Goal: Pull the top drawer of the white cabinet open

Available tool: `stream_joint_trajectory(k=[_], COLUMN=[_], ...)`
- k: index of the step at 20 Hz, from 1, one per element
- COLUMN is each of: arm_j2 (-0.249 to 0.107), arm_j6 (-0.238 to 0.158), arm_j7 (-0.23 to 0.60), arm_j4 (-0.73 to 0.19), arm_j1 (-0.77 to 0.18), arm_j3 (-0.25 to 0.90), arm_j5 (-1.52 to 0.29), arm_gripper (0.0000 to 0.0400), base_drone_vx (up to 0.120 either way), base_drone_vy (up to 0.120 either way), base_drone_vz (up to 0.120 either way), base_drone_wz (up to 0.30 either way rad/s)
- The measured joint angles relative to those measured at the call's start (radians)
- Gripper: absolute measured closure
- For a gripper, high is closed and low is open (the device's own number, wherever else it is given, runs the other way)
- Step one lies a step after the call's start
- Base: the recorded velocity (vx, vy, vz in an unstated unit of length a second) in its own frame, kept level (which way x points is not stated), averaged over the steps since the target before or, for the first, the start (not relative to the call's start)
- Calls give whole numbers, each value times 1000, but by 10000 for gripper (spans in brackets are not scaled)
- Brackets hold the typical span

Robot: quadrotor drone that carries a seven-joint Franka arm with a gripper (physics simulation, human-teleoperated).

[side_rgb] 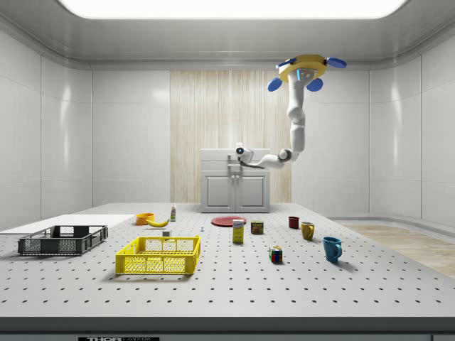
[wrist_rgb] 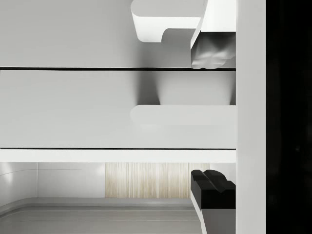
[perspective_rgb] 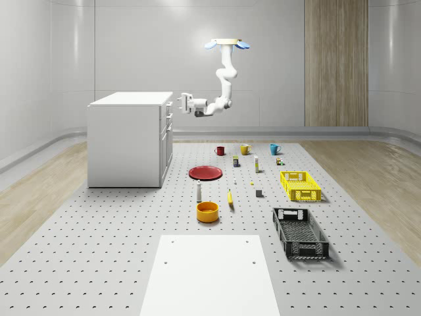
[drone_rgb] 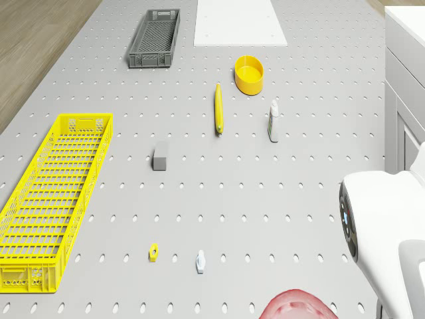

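Observation:
The white cabinet (perspective_rgb: 128,141) stands at the table's back left in the whole-scene view. My drone (perspective_rgb: 227,44) hovers high to the right of it, over the far part of the table. The arm bends down and reaches sideways to the cabinet's drawer side. My gripper (perspective_rgb: 179,103) is at the top drawer front (perspective_rgb: 168,105). In the wrist view the top drawer's handle (wrist_rgb: 183,114) lies between the two fingertips of the gripper (wrist_rgb: 210,122), which is open; whether the pads touch it I cannot tell. In the side view the gripper (side_rgb: 238,153) sits against the cabinet (side_rgb: 234,186).
On the table right of the cabinet lie a red plate (perspective_rgb: 205,172), three mugs (perspective_rgb: 245,149), a small bottle (perspective_rgb: 198,191), a banana (perspective_rgb: 230,198) and a yellow bowl (perspective_rgb: 207,211). A yellow crate (perspective_rgb: 300,185) and a black crate (perspective_rgb: 300,232) stand farther right. A white board (perspective_rgb: 212,273) is in front.

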Motion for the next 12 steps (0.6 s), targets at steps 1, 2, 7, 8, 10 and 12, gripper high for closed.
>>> stream_joint_trajectory(k=[1, 2, 7, 8, 10, 12], arm_j2=[7, 14, 45, 51, 62, 72], arm_j6=[7, 12, 40, 45, 54, 62], arm_j7=[0, 0, 0, 0, 0, 1], arm_j4=[9, 16, 54, 61, 74, 87], arm_j1=[-1, 0, -10, -16, -23, -27], arm_j3=[6, 11, 47, 58, 76, 91], arm_j5=[1, 2, 5, 5, 4, 4], arm_gripper=[95, 95, 95, 95, 95, 95], base_drone_vx=[0, 0, 0, 0, 0, 0], base_drone_vy=[0, 0, 0, 0, 0, 0], base_drone_vz=[0, 0, 0, 0, 0, 0], base_drone_wz=[0, 0, 0, 0, 0, 0])
